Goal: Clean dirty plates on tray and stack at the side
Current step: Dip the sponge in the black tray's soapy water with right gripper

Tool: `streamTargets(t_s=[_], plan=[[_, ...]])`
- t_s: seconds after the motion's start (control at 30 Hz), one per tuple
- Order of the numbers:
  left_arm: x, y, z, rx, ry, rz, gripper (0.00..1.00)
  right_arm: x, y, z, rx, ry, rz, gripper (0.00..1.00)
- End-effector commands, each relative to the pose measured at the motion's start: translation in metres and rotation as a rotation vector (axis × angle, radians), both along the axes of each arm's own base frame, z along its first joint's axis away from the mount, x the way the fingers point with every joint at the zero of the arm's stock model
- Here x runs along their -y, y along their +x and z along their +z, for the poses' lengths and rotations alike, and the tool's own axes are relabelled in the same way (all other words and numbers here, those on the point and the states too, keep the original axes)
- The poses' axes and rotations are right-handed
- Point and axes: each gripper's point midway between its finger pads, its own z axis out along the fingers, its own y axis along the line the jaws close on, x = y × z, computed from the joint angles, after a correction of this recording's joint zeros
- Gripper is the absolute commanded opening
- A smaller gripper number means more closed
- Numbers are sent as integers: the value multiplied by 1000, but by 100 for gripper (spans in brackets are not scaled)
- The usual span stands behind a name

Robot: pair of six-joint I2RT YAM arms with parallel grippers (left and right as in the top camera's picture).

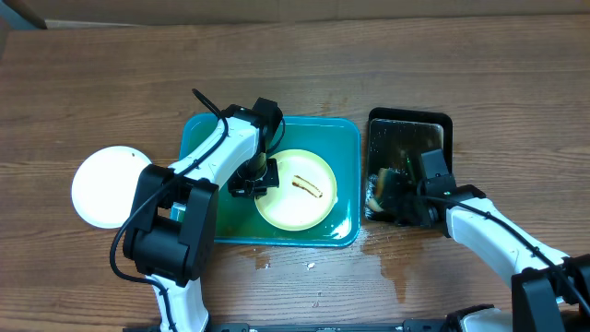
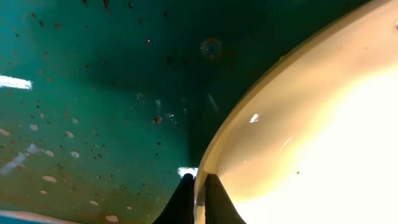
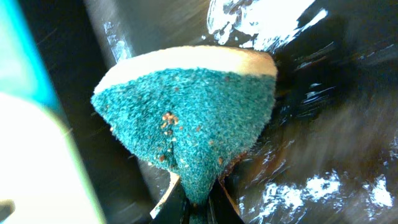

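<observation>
A pale yellow-green plate [image 1: 297,190] with a brown smear lies on the teal tray [image 1: 341,138]. My left gripper [image 1: 255,177] is shut on the plate's left rim; in the left wrist view the fingers [image 2: 199,198] pinch the rim of the plate [image 2: 311,143] over the speckled tray floor [image 2: 93,93]. A white plate [image 1: 109,186] lies on the table left of the tray. My right gripper [image 1: 385,191] is shut on a teal-and-tan sponge [image 3: 186,118] at the left edge of the black water tray [image 1: 410,124]. A third plate is out of view.
Water is spilled on the wooden table [image 1: 396,263] in front of the black tray. A few small crumbs [image 1: 311,266] lie near the teal tray's front edge.
</observation>
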Motion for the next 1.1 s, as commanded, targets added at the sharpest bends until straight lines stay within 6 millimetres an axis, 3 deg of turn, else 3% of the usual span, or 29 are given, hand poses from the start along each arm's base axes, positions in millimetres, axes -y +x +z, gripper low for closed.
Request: streamTargets(t_s=[0.0, 0.1, 0.27, 0.4, 0.63, 0.8, 0.97, 1.07], plan=[[-10, -2, -7, -11, 57, -6, 4, -31, -23, 6, -50, 150, 154, 4], [-10, -2, -7, -11, 57, -6, 4, -12, -45, -9, -158, 49, 118, 4], [-10, -2, -7, -10, 56, -6, 4, 44, -79, -27, -308, -246, 33, 4], [-10, -2, -7, -11, 57, -7, 5, 52, -84, -28, -344, -276, -47, 4], [-11, -3, -6, -17, 59, -7, 4, 28, -50, -19, -221, -158, -48, 4], [-11, -4, -6, -21, 61, -8, 4, 19, -15, 10, -106, -156, 28, 4], [-11, -4, -6, -20, 61, -8, 4, 23, 10, 40, -34, -216, 55, 4], [-11, -4, -6, -19, 60, -7, 4, 29, 16, 44, -15, -259, 52, 4]])
